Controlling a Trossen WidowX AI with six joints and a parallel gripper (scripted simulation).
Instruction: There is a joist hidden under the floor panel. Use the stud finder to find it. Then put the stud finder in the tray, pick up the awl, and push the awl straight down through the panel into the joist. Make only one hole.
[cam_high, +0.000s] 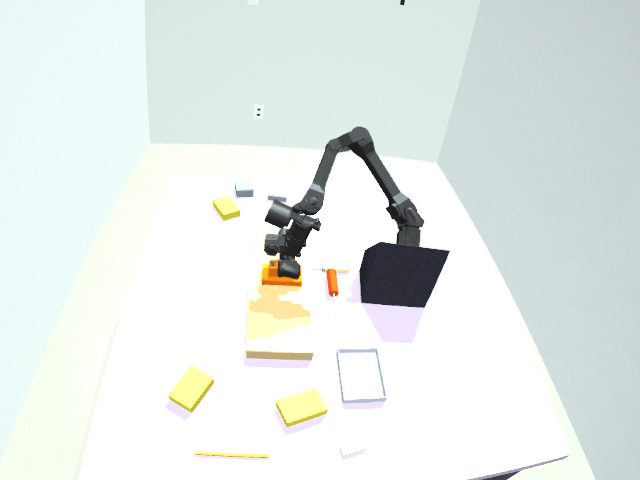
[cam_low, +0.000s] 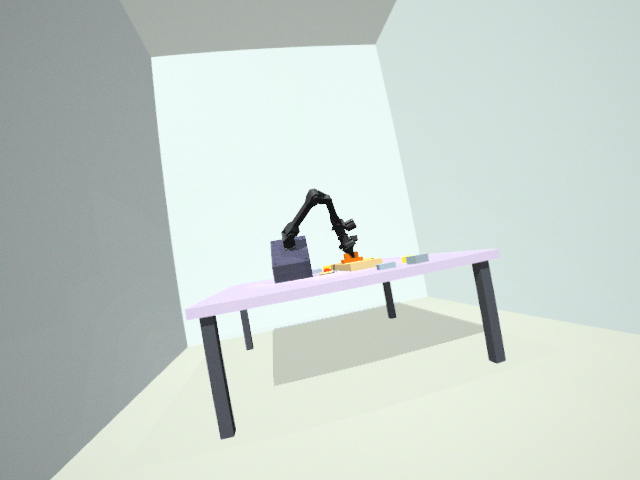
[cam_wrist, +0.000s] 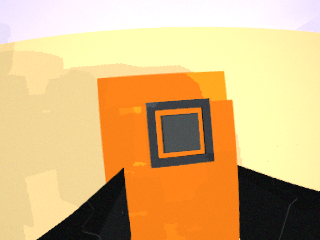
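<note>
The orange stud finder is upright on or just above the far part of the light wooden floor panel. My gripper is shut on the stud finder's raised body. In the wrist view its square window is dark grey, with no lit colour visible. The awl lies on the table to the right of the panel, its orange-red handle away from the camera. The grey-rimmed tray is empty, near the panel's front right corner. The joist is hidden.
A dark box carries the arm's base, right of the awl. A thin tool with a tan handle lies by the awl. Yellow blocks, grey blocks, a yellow stick and a white block lie around.
</note>
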